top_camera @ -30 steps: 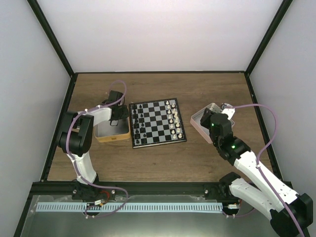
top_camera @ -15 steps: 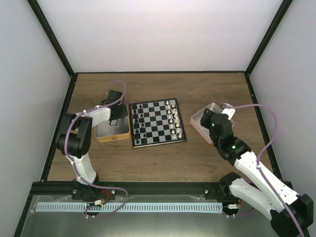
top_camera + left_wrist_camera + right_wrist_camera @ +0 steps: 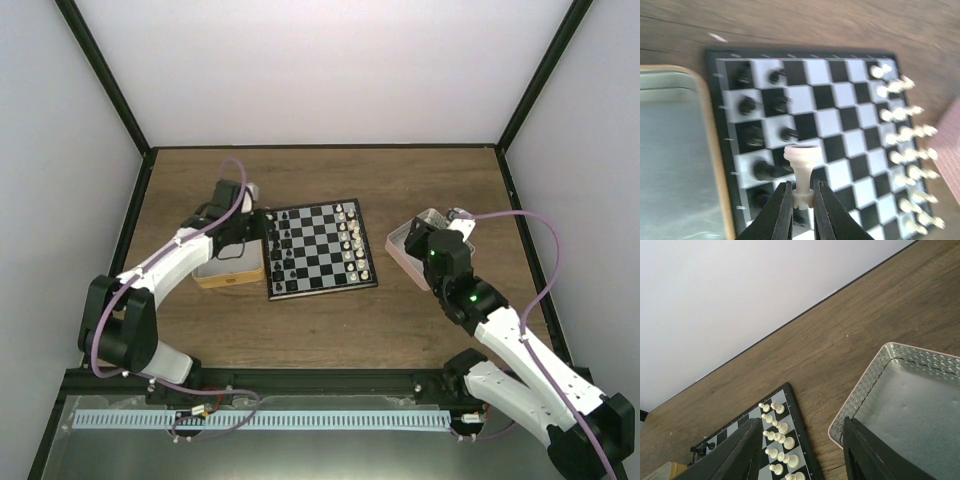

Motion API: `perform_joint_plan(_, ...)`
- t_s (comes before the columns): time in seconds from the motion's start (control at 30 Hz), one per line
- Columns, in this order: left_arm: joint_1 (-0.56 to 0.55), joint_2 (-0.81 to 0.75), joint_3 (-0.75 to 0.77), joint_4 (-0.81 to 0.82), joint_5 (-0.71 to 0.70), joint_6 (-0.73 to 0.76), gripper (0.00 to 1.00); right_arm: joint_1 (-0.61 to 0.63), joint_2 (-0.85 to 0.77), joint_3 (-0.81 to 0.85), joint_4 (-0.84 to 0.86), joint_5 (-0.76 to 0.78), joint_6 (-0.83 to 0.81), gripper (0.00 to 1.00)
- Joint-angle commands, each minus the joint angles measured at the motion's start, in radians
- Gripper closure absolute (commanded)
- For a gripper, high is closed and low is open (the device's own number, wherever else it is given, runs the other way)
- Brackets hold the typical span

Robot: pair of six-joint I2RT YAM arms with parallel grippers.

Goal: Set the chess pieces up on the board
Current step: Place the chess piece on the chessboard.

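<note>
One cream piece (image 3: 801,159), light, stiff and, we judge, slippery, hangs pinched at its thin stem in our left tool (image 3: 801,194) above the board's (image 3: 827,120) left side, while our right tool (image 3: 801,432) stands half-open and empty.

A brown wooden table (image 3: 320,320) lies under the left gripper (image 3: 801,194). Plain white walls (image 3: 320,70) rise beyond it and on both sides, edged by black frame bars (image 3: 107,75). The light is even.
</note>
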Motion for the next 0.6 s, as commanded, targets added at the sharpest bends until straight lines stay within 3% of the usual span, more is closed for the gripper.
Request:
perform_joint_plan(0.0,-0.076,0.029,0.043,-0.001,0.165,-0.001,0.87,-0.001,-0.01,0.009,0.023,0.0,0.011,0.54)
perform_joint_plan(0.3,-0.273,0.232,0.192,-0.114,0.079,0.038,0.87,-0.001,-0.02,0.005,0.013,0.008,0.011,0.54)
perform_joint_plan(0.57,-0.339,0.382,0.306,-0.293,-0.04,0.087,0.87,-0.001,-0.019,-0.002,0.016,0.008,0.015,0.54)
